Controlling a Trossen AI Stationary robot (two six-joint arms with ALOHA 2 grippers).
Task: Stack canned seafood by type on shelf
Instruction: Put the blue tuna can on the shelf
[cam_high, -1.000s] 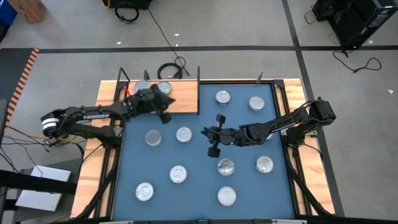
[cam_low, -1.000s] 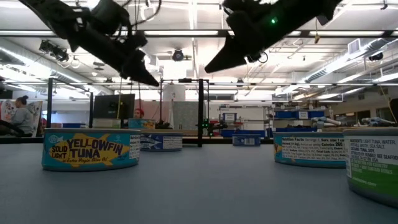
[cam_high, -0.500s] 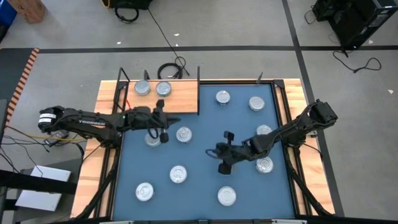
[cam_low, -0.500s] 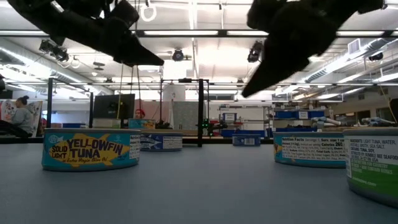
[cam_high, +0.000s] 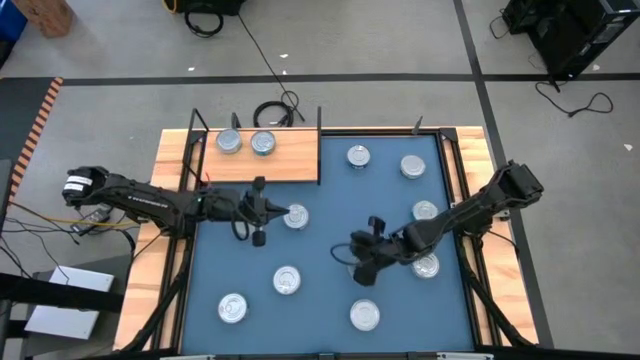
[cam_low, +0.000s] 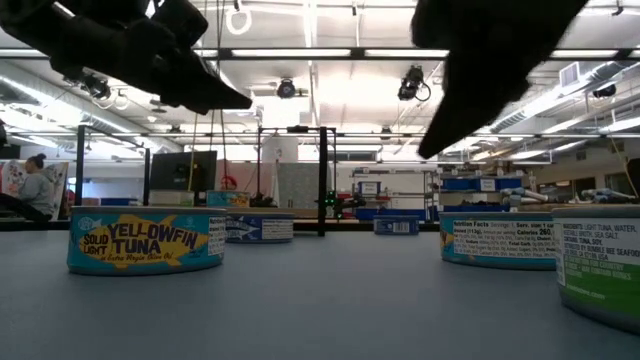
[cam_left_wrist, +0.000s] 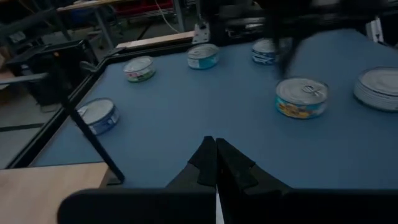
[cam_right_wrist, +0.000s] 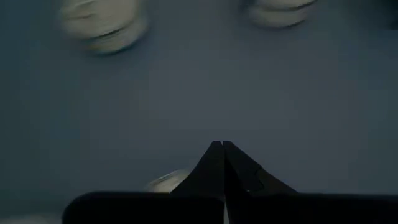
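Jaws: both pairs closed, empty (fingers meet) | left gripper and right gripper over mat | shelf: two tins, evidently sorting begun

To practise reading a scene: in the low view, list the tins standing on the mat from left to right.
Yellowfin tuna tin → smaller far tin → distant blue-labelled tin → tin with the nutrition label → green-labelled tin, cut by the right edge.

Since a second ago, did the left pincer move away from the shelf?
Yes. The left pincer was over the shelf by its two tins; now it is off the board, over the blue mat.
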